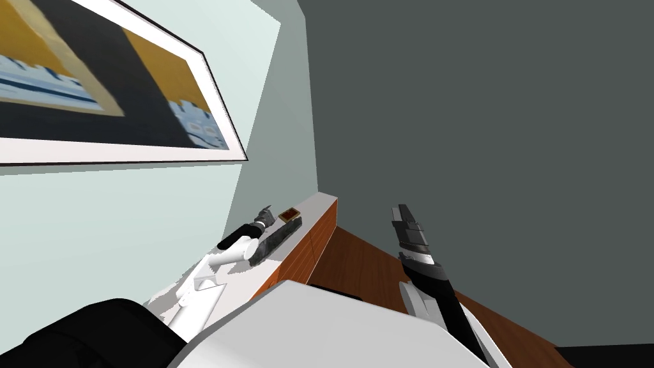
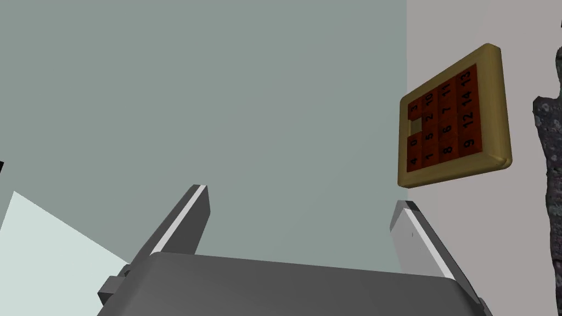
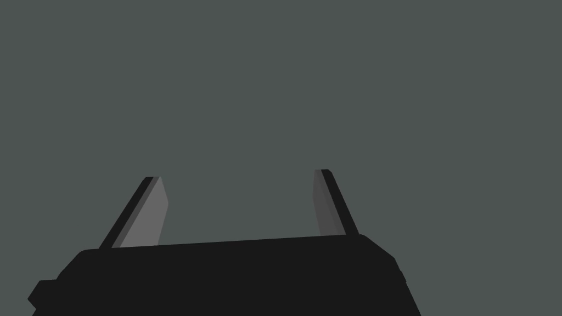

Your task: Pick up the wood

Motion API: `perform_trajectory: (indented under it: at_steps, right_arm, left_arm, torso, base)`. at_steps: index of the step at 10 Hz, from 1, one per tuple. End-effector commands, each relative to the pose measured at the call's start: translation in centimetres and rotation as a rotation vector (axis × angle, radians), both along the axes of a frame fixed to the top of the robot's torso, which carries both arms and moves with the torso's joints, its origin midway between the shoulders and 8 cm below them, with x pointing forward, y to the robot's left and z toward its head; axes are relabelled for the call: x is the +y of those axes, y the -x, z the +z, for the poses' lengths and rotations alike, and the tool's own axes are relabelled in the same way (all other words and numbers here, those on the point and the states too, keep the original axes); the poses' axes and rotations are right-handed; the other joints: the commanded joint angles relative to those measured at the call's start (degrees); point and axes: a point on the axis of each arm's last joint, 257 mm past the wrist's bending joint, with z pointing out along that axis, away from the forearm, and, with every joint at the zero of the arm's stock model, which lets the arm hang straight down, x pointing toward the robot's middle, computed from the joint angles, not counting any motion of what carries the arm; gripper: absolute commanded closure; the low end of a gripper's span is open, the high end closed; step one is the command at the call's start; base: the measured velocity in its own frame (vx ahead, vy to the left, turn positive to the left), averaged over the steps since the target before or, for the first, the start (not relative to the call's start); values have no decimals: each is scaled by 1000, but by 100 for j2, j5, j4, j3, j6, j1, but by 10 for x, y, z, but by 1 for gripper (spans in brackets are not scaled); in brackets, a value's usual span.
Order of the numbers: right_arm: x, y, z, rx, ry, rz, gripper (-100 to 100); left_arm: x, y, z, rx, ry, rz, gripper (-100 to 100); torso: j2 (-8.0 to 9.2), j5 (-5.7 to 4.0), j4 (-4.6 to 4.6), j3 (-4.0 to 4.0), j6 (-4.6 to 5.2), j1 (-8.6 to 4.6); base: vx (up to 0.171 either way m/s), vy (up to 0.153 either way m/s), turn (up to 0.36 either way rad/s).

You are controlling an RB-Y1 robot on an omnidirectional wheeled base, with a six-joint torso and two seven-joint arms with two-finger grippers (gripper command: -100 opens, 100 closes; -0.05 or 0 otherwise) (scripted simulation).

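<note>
White countertop [image 1: 312,206], grey bark-like wood [image 2: 551,153] cut off beside number puzzle [image 2: 454,116], left claw [image 2: 300,195] spread, right claw [image 3: 238,174] spread

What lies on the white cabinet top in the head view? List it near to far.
Dark grey, mottled wood piece → sliding number puzzle → far end of the white cabinet top. The left claw sits about level with the puzzle, so it is left out of the order.

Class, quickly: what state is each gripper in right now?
Left gripper: open, holding nothing.
Right gripper: open, holding nothing.
</note>
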Motion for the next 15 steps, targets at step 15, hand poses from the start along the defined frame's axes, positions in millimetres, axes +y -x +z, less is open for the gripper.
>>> perform_trajectory:
  at_steps: [15]
  right_arm:
    - [0,0,0,0,0,0,0]
  left_arm:
    - [45,56,-87,330,286,137,-100]
  torso:
    - [-5,0,-1,-2,1,-1]
  base:
    - [23,-16,-21]
